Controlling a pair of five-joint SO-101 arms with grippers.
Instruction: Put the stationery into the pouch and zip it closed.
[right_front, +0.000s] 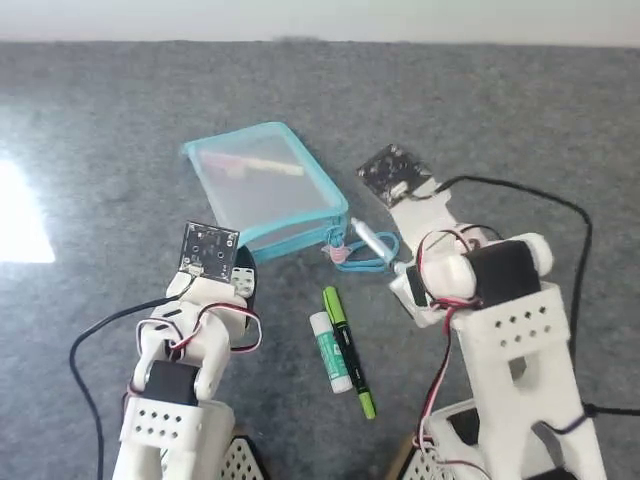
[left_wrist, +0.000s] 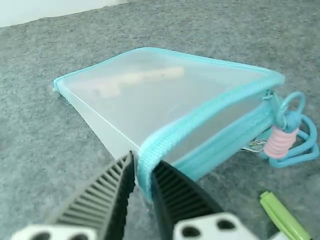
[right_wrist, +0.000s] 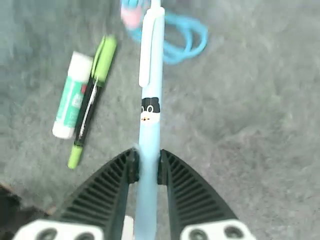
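**Gripping the pouch edge and a pen, with glue stick and marker loose on the tabletop**

The pouch (right_front: 265, 185) lay on the grey tabletop (right_front: 520, 130), left of centre and toward the far side, its near left corner held up by the left gripper. It was translucent with a teal zip border, and a pale item inside was too blurred to tell. The left gripper (left_wrist: 142, 167) was closed on the teal border at the pouch's near edge, its ribbed jaws pinching the fabric from both sides. Whether the zip was open along that edge could not be told.

At the pouch's near right corner hung a pink charm (left_wrist: 280, 142) on a blue loop (left_wrist: 302, 147), both resting on the tabletop just beside the pouch.

The right gripper (right_wrist: 146, 162) was closed on a light blue pen (right_wrist: 150, 100), clamping the barrel between its jaws. The pen pointed away from the gripper toward the charm, its far end over the loop, right of the pouch's corner.

A glue stick (right_front: 330, 350) and a green marker (right_front: 348, 350) lay side by side and touching on the tabletop, nearer than the pouch and between the two arms. The glue stick was on the left, the marker on the right, and both were apart from the grippers.
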